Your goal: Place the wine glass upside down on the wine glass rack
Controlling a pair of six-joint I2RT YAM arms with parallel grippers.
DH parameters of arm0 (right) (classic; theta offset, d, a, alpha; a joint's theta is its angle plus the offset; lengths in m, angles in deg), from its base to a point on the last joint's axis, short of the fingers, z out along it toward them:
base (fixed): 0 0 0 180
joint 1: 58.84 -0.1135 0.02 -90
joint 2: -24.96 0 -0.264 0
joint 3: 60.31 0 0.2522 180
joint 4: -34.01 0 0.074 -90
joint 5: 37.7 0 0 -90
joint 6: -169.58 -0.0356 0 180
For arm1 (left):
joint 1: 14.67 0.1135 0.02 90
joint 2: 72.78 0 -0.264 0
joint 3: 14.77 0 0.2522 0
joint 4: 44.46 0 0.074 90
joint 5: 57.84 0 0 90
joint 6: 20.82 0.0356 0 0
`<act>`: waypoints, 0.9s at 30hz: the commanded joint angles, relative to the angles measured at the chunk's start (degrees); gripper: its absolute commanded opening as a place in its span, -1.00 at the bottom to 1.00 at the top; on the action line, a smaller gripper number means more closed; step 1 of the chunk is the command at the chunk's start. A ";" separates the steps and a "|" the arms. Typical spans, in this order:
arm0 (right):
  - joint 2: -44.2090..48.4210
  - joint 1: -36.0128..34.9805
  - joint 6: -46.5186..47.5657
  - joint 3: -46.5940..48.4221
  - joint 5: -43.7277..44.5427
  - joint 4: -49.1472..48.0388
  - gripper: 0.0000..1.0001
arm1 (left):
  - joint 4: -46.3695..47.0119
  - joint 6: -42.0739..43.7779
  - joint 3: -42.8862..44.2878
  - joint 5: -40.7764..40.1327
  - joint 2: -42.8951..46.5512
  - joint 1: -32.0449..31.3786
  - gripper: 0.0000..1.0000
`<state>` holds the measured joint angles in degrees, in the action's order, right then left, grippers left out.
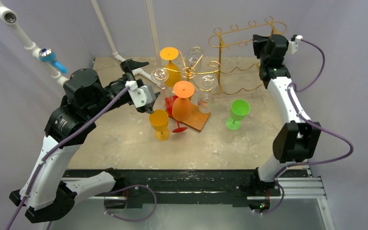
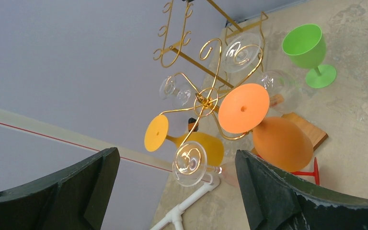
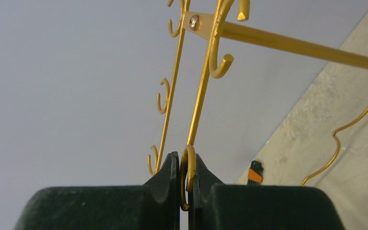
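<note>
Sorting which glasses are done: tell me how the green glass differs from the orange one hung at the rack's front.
The green glass stands upright on the table; the orange glass hangs upside down, foot up. The green glass is apart from the rack; the orange glass's foot sits in a rack loop. Both are opaque stemmed goblets.

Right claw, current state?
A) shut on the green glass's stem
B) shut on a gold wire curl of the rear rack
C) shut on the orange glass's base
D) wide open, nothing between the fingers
B: in the right wrist view the right claw is shut on a curled end of the rear gold rack, while the green glass stands alone on the table.
</note>
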<state>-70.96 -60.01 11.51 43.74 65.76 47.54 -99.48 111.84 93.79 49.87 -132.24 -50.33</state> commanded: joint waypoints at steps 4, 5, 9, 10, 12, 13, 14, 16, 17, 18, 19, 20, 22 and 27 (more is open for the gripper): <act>11.90 0.03 -0.74 -11.88 14.39 -0.76 -1.00 | 1.01 0.06 -0.09 -0.89 0.49 -0.14 1.00; 13.25 -0.02 -1.67 -13.80 15.53 -1.43 -1.00 | 1.03 0.02 -0.06 -0.78 0.55 -0.08 1.00; 16.11 -0.01 -5.67 -16.98 19.32 3.08 -1.00 | 1.10 -0.17 -0.07 -0.41 0.49 -0.10 1.00; 16.31 0.01 -6.39 -16.99 20.05 4.72 -0.94 | 1.15 -0.19 -0.13 -0.34 0.49 -0.09 1.00; 16.66 -0.05 -7.48 -17.18 21.30 7.42 -0.64 | 1.21 -0.17 0.02 -0.24 0.48 -0.16 1.00; 16.97 0.02 -7.87 -17.61 21.95 8.46 -0.42 | 1.30 -0.19 0.03 -0.28 0.49 -0.10 1.00; 17.39 0.00 -8.21 -18.02 22.57 8.80 -0.26 | 1.31 -0.09 -0.08 -0.32 0.49 -0.16 1.00; 18.40 -0.01 -8.34 -19.24 23.20 9.03 0.09 | 1.14 -0.03 -0.33 -0.56 0.57 -0.07 1.00; 18.88 -0.01 -7.77 -19.74 23.27 8.65 0.28 | 0.96 -0.09 -0.38 -0.70 0.65 -0.04 1.00; 19.40 -0.03 -6.39 -20.20 23.16 8.16 0.42 | 0.70 -0.24 -0.41 -0.75 0.66 -0.05 1.00; 19.83 0.00 -5.32 -20.37 22.96 7.97 0.51 | 0.38 -0.25 -0.37 -0.87 0.59 -0.04 1.00; 20.23 -0.04 -4.29 -20.33 22.49 8.00 0.56 | -0.02 -0.38 -0.33 -1.11 0.50 -0.10 1.00; 21.06 -0.08 -2.70 -20.16 20.74 8.61 0.68 | -0.33 -1.08 -0.12 -1.91 0.26 -0.10 1.00; 25.85 -0.57 -0.38 -22.77 17.98 9.89 0.84 | -1.37 -3.24 0.26 -5.47 -0.86 -0.10 1.00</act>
<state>-50.02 -60.03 7.70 23.08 84.95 56.43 -100.02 111.60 93.62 49.13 -132.46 -50.33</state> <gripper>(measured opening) 0.898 0.996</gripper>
